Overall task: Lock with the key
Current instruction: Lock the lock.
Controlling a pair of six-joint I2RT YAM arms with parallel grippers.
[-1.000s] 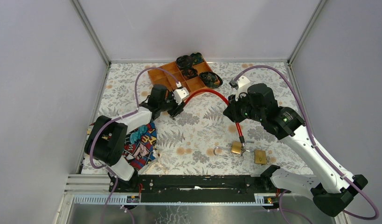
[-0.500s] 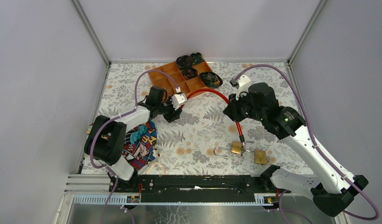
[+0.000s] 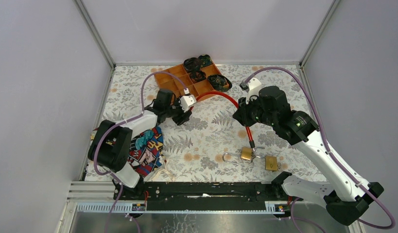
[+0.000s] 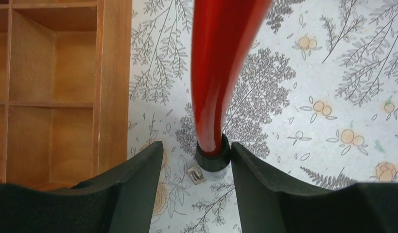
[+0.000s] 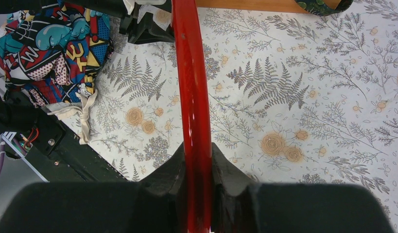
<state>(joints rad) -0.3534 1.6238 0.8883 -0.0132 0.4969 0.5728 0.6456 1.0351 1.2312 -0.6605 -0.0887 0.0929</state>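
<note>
Right gripper (image 5: 197, 158) clamps the red cable (image 5: 189, 73) — left gripper (image 4: 196, 153) stands open around its black-capped end, beside the tray (image 4: 112, 73).

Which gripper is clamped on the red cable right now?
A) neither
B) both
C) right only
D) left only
C. In the right wrist view the right gripper pinches the red cable tight between its fingers. In the left wrist view the left gripper stands open around the black end cap, with a clear gap beside it.
</note>
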